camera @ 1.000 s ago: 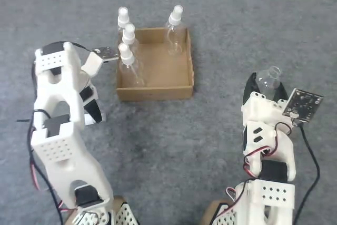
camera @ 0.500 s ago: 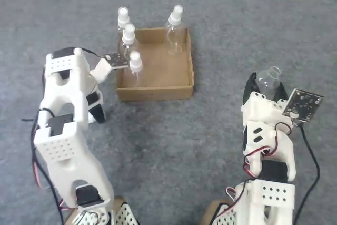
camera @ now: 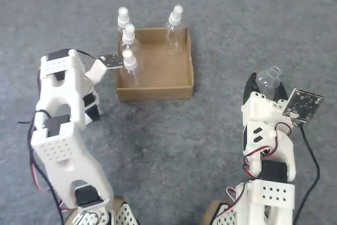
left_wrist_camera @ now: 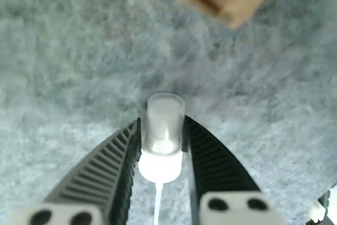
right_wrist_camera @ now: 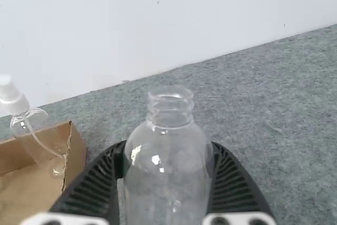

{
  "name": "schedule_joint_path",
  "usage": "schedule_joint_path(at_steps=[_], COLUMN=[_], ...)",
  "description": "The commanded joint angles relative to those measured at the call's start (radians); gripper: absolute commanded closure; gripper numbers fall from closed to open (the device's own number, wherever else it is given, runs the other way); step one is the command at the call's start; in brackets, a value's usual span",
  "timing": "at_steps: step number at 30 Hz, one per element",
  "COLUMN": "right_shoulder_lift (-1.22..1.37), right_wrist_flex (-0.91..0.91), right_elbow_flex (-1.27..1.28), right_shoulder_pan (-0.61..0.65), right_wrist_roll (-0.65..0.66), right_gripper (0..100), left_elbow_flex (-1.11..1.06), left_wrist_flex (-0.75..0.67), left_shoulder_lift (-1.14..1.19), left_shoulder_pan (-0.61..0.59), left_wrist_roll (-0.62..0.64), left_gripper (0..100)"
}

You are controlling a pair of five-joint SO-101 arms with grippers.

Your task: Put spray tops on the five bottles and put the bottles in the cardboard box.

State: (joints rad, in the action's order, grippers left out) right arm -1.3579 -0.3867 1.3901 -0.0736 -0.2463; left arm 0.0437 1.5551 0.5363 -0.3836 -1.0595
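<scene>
The left arm (camera: 60, 104) has swung a little back from the box (camera: 181, 87), and the nearest capped bottle (camera: 130, 66) inside now stands closer to the left wall. The left gripper (left_wrist_camera: 161, 126) is closing around a spray top (left_wrist_camera: 165, 122) with its thin tube free, over the carpet (left_wrist_camera: 63, 51) near the box corner. The right gripper (right_wrist_camera: 168, 151) is closed around the open bottle (right_wrist_camera: 169, 125). It keeps the bottle upright and well apart from the box, probably so that the neck can receive the top.

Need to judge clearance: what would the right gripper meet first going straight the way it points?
Nothing close: past the open bottle in the right gripper's jaws lies bare carpet, then probably the white wall.
</scene>
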Motion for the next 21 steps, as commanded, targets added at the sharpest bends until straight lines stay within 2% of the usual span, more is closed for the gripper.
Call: schedule_joint_path(at_steps=[1, 21], right_shoulder_lift=[-0.028, -0.028], right_wrist_flex=[0.016, 0.016], right_elbow_flex=[-0.014, -0.014], right_shoulder_pan=[0.004, 0.005], right_wrist_roll=[0.025, 0.025], right_gripper=[95.7, 95.7], left_elbow_flex=[0.015, 0.007], left_wrist_flex=[-0.008, -0.006], left_shoulder_lift=[-0.044, -0.034], left_shoulder_pan=[-0.031, -0.183], left_wrist_roll=[-0.012, -0.012], left_gripper=[89, 89])
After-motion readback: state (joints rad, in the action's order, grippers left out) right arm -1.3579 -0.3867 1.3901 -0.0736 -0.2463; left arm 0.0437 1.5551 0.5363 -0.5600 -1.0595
